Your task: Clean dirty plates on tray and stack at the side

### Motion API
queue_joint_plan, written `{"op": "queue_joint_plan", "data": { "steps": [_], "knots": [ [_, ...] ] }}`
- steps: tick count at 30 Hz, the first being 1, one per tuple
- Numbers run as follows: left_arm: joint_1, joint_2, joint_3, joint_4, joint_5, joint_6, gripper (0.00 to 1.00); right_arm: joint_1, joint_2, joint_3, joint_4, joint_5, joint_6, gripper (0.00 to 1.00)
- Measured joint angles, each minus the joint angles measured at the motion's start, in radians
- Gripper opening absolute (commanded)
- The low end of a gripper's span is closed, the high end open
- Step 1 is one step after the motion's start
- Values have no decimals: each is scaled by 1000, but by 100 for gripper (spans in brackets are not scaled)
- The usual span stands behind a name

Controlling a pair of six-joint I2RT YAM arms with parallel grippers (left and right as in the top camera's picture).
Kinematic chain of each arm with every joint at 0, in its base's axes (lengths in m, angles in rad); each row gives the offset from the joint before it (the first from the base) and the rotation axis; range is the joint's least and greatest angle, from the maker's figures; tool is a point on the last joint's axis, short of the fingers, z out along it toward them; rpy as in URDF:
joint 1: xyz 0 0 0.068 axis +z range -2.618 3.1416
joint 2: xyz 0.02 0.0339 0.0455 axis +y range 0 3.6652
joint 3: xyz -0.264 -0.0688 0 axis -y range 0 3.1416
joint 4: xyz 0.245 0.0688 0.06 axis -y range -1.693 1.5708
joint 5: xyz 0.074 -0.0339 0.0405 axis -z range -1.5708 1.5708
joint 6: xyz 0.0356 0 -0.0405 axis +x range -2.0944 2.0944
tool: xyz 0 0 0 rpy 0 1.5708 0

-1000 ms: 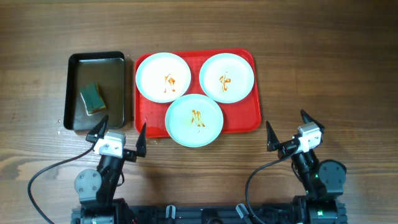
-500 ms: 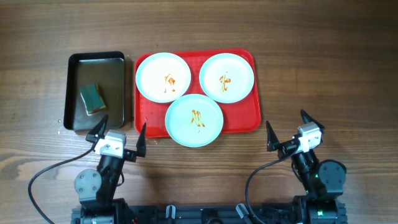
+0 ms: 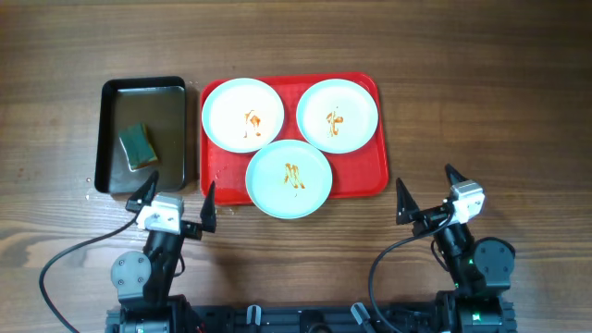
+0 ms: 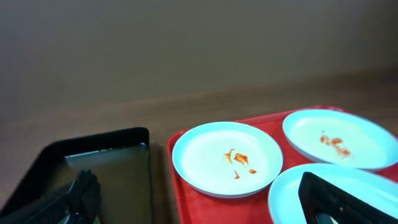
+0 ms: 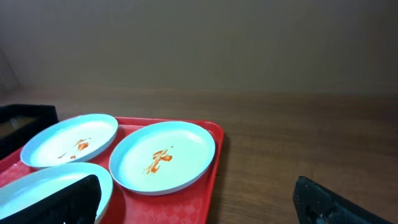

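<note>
Three white plates with orange-brown smears lie on the red tray (image 3: 367, 180): one at back left (image 3: 242, 114), one at back right (image 3: 338, 115), one at the front (image 3: 289, 178). My left gripper (image 3: 176, 197) is open and empty near the table's front, just in front of the tray's left corner. My right gripper (image 3: 428, 196) is open and empty to the right of the tray's front. The left wrist view shows the back left plate (image 4: 227, 158) and the tray (image 4: 186, 186). The right wrist view shows the back right plate (image 5: 163, 157) and the tray (image 5: 205, 193).
A black metal pan (image 3: 109, 129) stands left of the tray with a green sponge (image 3: 137, 146) lying in it; the pan also shows in the left wrist view (image 4: 124, 168). Bare wooden table lies to the right of the tray (image 3: 481, 111).
My right gripper has turned very slightly in place. Nothing else has moved.
</note>
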Motion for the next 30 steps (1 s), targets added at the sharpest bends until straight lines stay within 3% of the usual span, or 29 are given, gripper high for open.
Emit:
{"op": "queue_joint_plan", "data": {
  "steps": [6, 10, 14, 17, 25, 30],
  "knots": [
    [0, 80, 98, -127, -26, -154, 100, 0, 105, 124, -103, 0, 34, 99],
    [0, 335, 363, -290, -31, -178, 100, -1, 449, 408, -314, -18, 68, 100],
    [0, 621, 600, -452, -36, -183, 100, -1, 783, 744, -636, -27, 83, 100],
    [0, 787, 720, -543, -37, -187, 100, -1, 936, 884, -713, -31, 100, 100],
    [0, 818, 733, -546, -29, -187, 100, -1, 980, 887, -726, -96, 125, 100],
    [0, 818, 733, -548, -29, -187, 100, -1, 981, 904, -763, -188, 25, 99]
  ]
}}
